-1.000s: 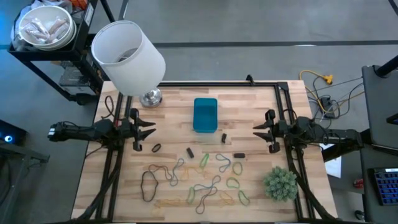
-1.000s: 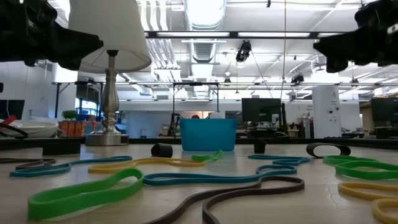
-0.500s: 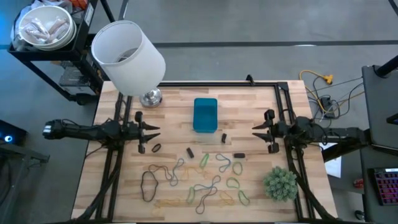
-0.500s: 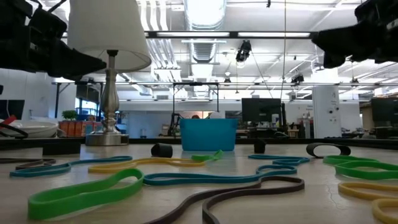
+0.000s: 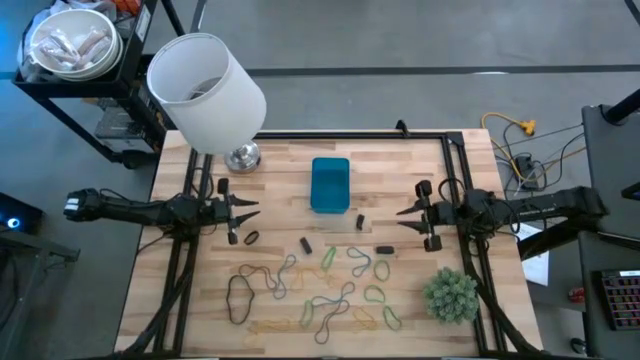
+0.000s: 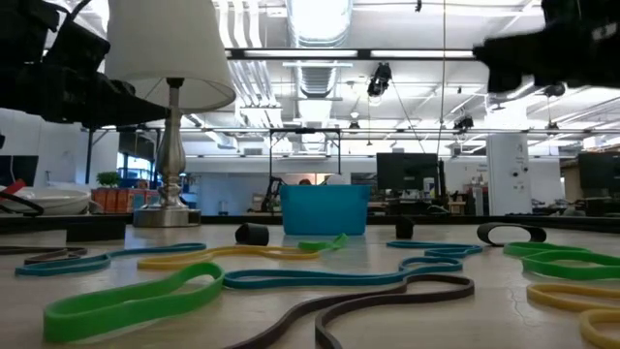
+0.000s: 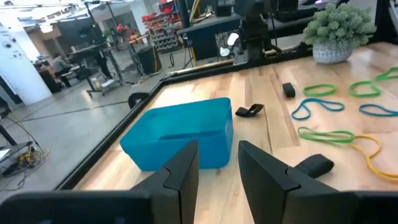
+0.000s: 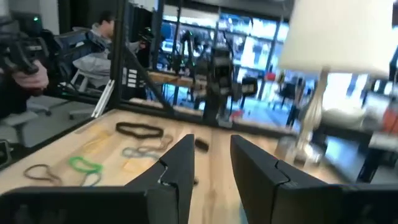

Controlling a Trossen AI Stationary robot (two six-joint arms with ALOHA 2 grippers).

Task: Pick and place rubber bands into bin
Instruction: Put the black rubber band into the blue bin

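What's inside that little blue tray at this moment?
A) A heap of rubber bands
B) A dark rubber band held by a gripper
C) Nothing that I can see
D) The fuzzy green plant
C: in the view from above, the blue tray shows only its bare blue floor, while the rubber bands lie spread on the table in front of it.

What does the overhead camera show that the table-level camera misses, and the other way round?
Only the high view shows the fuzzy green plant and the open top of the white lampshade. Only the low view shows the room behind, with ceiling lights and monitors. Both show the blue bin and the scattered rubber bands.
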